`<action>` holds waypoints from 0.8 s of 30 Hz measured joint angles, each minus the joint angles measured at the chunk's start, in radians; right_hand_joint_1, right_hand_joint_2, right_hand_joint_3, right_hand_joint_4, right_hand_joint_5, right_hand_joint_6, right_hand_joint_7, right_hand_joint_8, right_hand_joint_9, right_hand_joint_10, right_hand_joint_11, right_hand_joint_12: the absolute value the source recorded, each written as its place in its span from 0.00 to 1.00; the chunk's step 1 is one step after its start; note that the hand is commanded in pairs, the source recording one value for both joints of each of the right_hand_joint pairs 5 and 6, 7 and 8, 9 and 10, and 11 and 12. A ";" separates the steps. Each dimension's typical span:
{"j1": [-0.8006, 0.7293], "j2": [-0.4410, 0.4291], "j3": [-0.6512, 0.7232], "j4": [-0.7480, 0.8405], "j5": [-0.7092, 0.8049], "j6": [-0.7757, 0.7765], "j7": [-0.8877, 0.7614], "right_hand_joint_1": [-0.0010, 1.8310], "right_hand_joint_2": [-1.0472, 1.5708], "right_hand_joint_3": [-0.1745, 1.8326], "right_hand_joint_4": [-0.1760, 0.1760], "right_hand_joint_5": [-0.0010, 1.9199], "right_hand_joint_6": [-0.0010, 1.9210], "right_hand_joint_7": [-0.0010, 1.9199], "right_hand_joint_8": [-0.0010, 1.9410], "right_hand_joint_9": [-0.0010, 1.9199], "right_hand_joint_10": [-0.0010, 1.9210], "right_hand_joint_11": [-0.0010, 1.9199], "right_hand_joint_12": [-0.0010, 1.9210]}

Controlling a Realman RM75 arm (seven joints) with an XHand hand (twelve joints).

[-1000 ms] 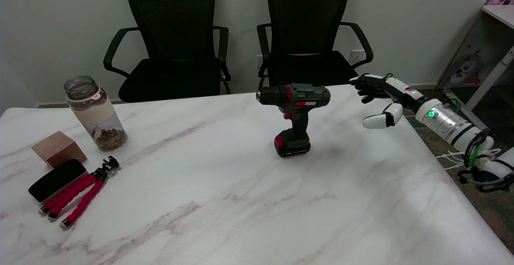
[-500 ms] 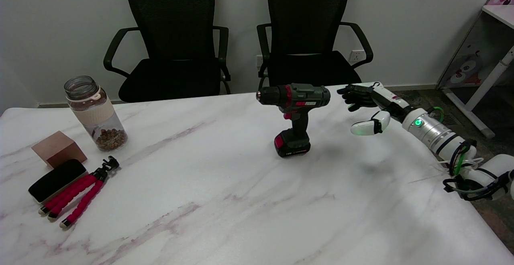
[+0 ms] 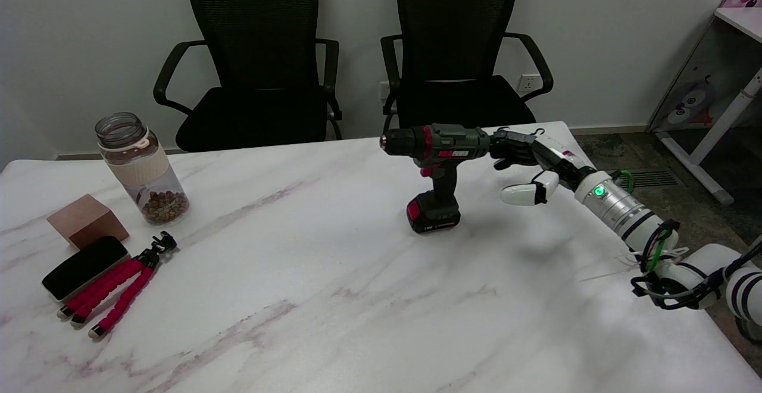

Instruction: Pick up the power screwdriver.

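Note:
The power screwdriver (image 3: 439,161) stands upright on its black-and-red battery base near the table's far middle, its chuck pointing left. It is dark grey with red trim. My right hand (image 3: 527,164) reaches in from the right at the height of the tool's body, fingers spread and holding nothing. Its dark fingertips (image 3: 499,146) are right at the rear end of the motor housing; I cannot tell if they touch it. The white thumb (image 3: 519,194) sticks out below, to the right of the handle and apart from it.
At the left of the white marble table (image 3: 333,298) stand a jar of brown bits (image 3: 141,168), a brown block (image 3: 87,220), a black eraser (image 3: 83,267) and a small red-legged tripod (image 3: 119,293). Two black office chairs (image 3: 458,53) sit behind the far edge.
My right arm has moved left across the table's right side, bringing the hand from well clear of the screwdriver up to its rear end. The screwdriver has not moved.

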 measured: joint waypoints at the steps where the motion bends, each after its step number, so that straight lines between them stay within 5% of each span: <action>1: 0.000 -0.007 0.000 0.001 0.004 -0.005 0.000 0.47 0.29 0.55 0.95 0.26 0.26 0.26 0.25 0.25 0.24 0.33 0.33; 24: 0.003 -0.157 -0.005 0.026 0.062 -0.067 0.002 0.47 0.30 0.55 1.00 0.27 0.27 0.27 0.27 0.23 0.23 0.30 0.30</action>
